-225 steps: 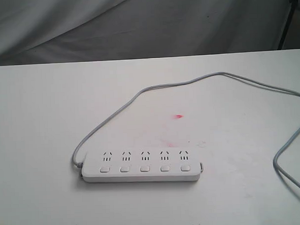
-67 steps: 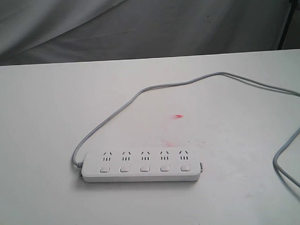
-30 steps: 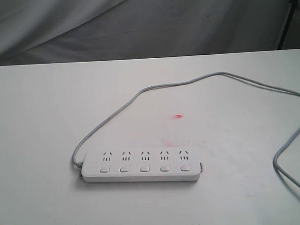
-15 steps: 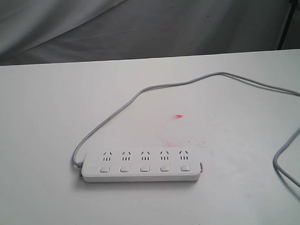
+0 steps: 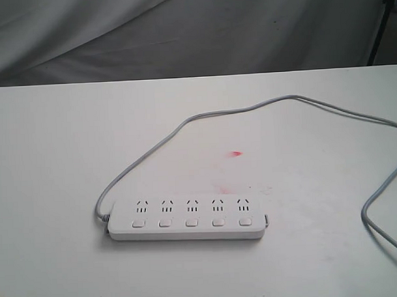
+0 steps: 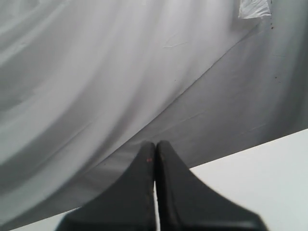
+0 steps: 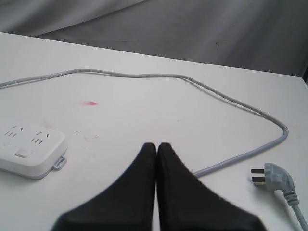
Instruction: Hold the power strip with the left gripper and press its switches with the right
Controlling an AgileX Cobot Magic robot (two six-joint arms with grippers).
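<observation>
Item: power strip (image 5: 186, 218), flat on the bench (image 5: 55, 160) toward its 6 o'clock edge in the exterior view. Long axis runs 9-to-3, with the switches (image 5: 191, 222) along the 6 o'clock side.
Cord (image 5: 204, 116): leaves the 9 o'clock end and loops toward 1 o'clock.
State, left pincer (image 6: 155, 159): closed, empty, facing the drape (image 6: 96, 72); strip out of its sight.
State, right pincer (image 7: 157, 147): closed, empty, well apart from the strip's 3 o'clock end; judged the nearer.
Room: bare bench around the strip; plug (image 7: 272, 177) lies apart.

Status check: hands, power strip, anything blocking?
Left hand shut, empty. Right hand shut, empty, apart from the power strip. Strip flat on the table, untouched. Switches unobstructed; plug lies unplugged.
</observation>
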